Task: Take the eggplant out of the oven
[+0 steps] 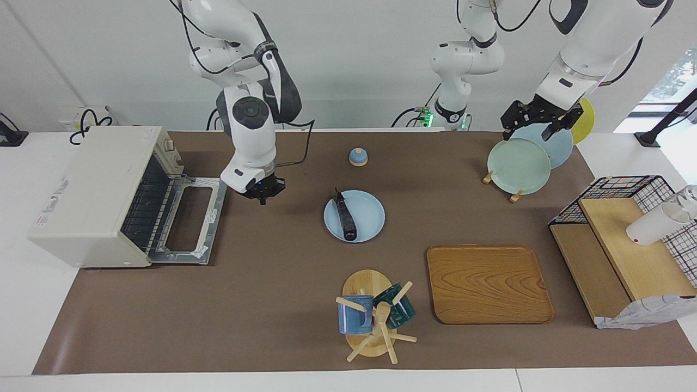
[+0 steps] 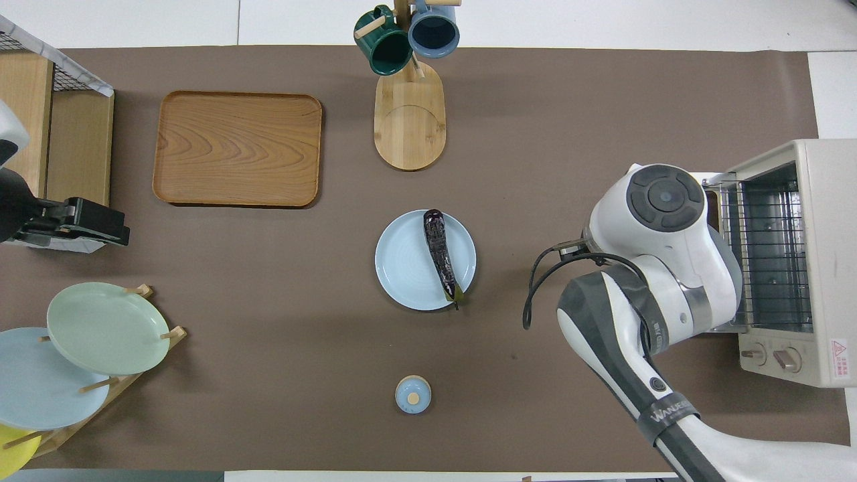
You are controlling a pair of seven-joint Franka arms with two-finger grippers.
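The dark purple eggplant [image 1: 345, 218] lies on a light blue plate [image 1: 373, 220] in the middle of the table, its green stem toward the robots; it also shows in the overhead view [image 2: 440, 251] on the plate [image 2: 402, 268]. The off-white oven [image 1: 87, 196] stands at the right arm's end with its glass door [image 1: 188, 218] folded down flat and its wire rack [image 2: 770, 261] bare. My right gripper [image 1: 263, 195] hangs over the table between the oven door and the plate, holding nothing. My left gripper [image 1: 527, 130] is open and empty, waiting high up beside the plate rack, toward the basket shelf.
A small blue lidded knob [image 1: 358, 157] sits nearer to the robots than the plate. A wooden tray [image 1: 487, 283] and a mug tree [image 1: 370, 316] lie farther out. A plate rack [image 1: 520, 166] and a black wire basket shelf [image 1: 626, 239] with a white cup [image 1: 653, 223] stand at the left arm's end.
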